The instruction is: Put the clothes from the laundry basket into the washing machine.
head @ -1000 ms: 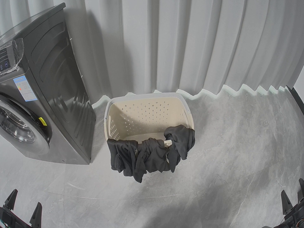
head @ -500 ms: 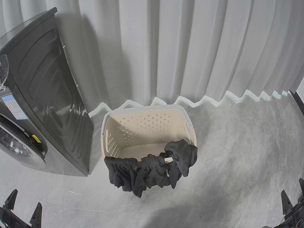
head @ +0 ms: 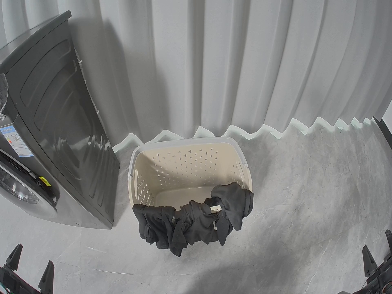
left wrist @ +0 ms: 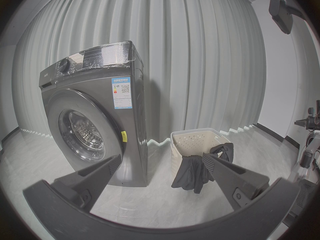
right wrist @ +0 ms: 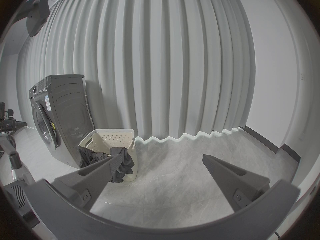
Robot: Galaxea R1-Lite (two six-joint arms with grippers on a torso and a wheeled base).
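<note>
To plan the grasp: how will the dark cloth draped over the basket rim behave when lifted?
The dark cloth hangs in folds, so it is probably floppy and will sag. Draped over the rim of the laundry basket, it may snag there.

Dark clothes [head: 192, 221] draped over laundry basket [head: 188, 160] rim.
</note>
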